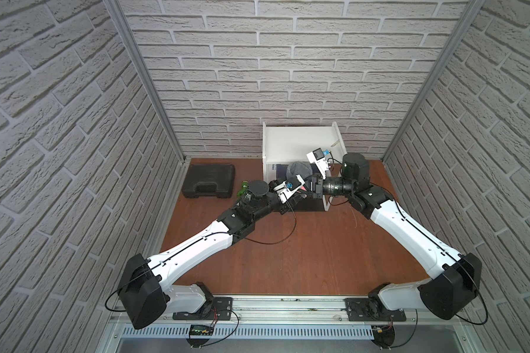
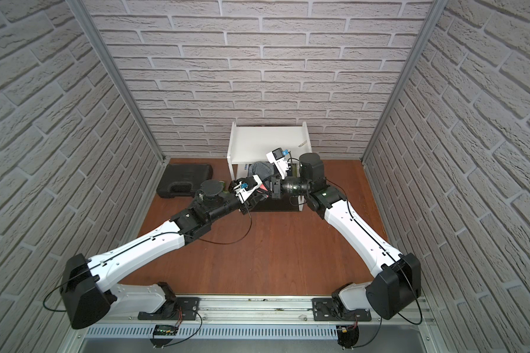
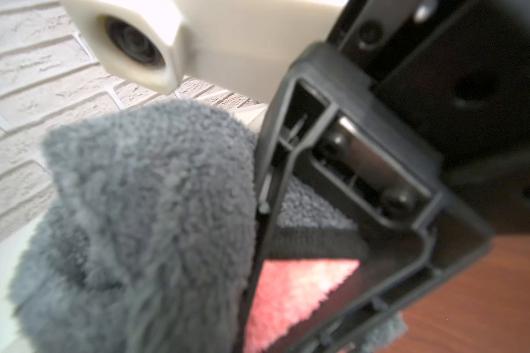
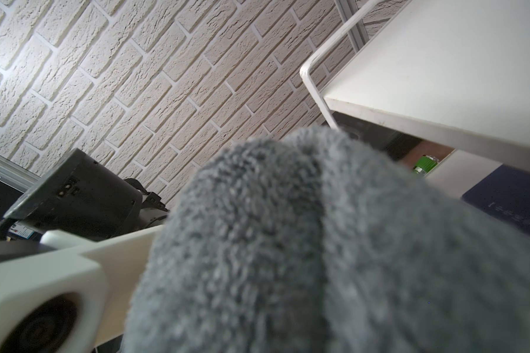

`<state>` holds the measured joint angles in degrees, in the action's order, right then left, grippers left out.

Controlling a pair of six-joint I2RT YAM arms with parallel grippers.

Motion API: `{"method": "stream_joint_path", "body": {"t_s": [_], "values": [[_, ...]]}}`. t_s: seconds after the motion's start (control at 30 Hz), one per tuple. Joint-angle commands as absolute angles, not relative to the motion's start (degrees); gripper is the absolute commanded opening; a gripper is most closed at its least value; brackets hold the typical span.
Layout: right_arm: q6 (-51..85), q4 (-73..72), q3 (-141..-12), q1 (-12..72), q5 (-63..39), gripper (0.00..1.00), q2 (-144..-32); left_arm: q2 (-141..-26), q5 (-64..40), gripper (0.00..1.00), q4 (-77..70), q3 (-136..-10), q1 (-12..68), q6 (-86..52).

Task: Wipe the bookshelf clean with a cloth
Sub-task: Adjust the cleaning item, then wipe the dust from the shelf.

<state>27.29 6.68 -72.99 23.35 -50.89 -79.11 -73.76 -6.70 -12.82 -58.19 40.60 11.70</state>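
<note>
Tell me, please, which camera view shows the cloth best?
The left wrist view: the cloth shows grey pile, dark trim and pink face there. The right wrist view shows only grey pile; both top views show a small grey bundle.

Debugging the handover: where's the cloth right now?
In a top view the cloth is bunched at the back of the table, just in front of the bookshelf, gripped by the right pincer, right of the black tool case.
</note>
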Motion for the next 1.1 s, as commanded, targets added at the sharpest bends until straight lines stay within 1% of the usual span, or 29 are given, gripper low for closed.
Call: {"method": "stream_joint_path", "body": {"t_s": [0.0,0.07,0.1,0.17,0.2,0.23,0.27,0.3,0.33,0.4,0.43,0.47,0.53,0.6,0.7,0.87,0.93,1.07], "values": [[27.28,7.45,-72.52,23.59,-47.00,0.08,-78.86,-72.24,-10.05,0.29,-25.12,-55.55,41.35,9.88],[27.31,7.33,-72.06,23.44,-45.87,0.15,-78.74,-71.23,-9.73,0.16,-27.40,-53.70,41.31,9.10],[27.51,7.27,-71.95,23.14,-44.97,0.21,-78.47,-70.83,-8.62,0.12,-27.97,-52.95,41.31,8.84],[28.14,7.36,-71.50,21.97,-42.21,0.38,-77.51,-69.73,-4.35,0.00,-29.28,-50.81,41.23,8.17],[28.28,7.28,-70.98,21.14,-39.96,0.47,-76.57,-68.99,-1.48,0.00,-30.17,-49.48,41.08,7.46],[28.30,7.13,-70.14,20.02,-37.54,0.53,-75.53,-68.13,0.84,0.00,-30.79,-48.09,40.65,6.36],[28.02,6.86,-68.62,18.16,-33.72,0.62,-73.80,-66.68,3.30,0.00,-30.56,-46.21,39.91,4.23],[27.40,6.25,-67.19,16.60,-30.07,0.67,-71.92,-65.25,4.71,0.00,-29.37,-45.10,39.30,2.29],[26.74,5.40,-65.69,15.15,-26.51,0.69,-70.06,-64.06,6.08,0.00,-27.81,-44.08,38.59,-0.16],[24.83,3.54,-61.15,13.13,-18.14,0.71,-66.05,-60.66,7.47,0.00,-22.45,-42.45,36.66,-6.74],[22.48,2.68,-59.29,12.80,-13.38,0.73,-63.91,-59.13,7.06,0.00,-19.57,-41.78,35.08,-10.80],[19.37,1.04,-56.77,12.71,-10.68,0.75,-61.96,-57.84,6.17,0.00,-16.71,-41.27,33.45,-14.50],[12.80,-3.53,-51.86,12.57,-9.33,0.76,-59.20,-55.80,1.23,0.00,-10.68,-41.22,28.71,-21.11],[8.36,-6.48,-49.03,12.44,-9.04,0.76,-59.08,-55.46,-5.45,0.00,-5.07,-43.93,23.59,-25.23],[4.16,-7.48,-49.52,12.40,-9.42,0.75,-61.72,-57.10,-10.00,0.00,1.86,-51.17,19.98,-25.62],[-1.40,-12.46,-52.94,12.39,-10.82,0.72,-66.20,-61.49,-15.78,0.00,3.68,-61.24,18.79,-23.35],[-3.50,-13.15,-55.10,12.39,-7.50,0.71,-67.41,-63.71,-16.84,0.00,3.13,-62.72,18.65,-23.58],[-4.82,-11.79,-55.93,12.42,-3.48,0.70,-68.46,-67.42,-15.46,0.00,1.34,-59.82,18.64,-24.30]]}}
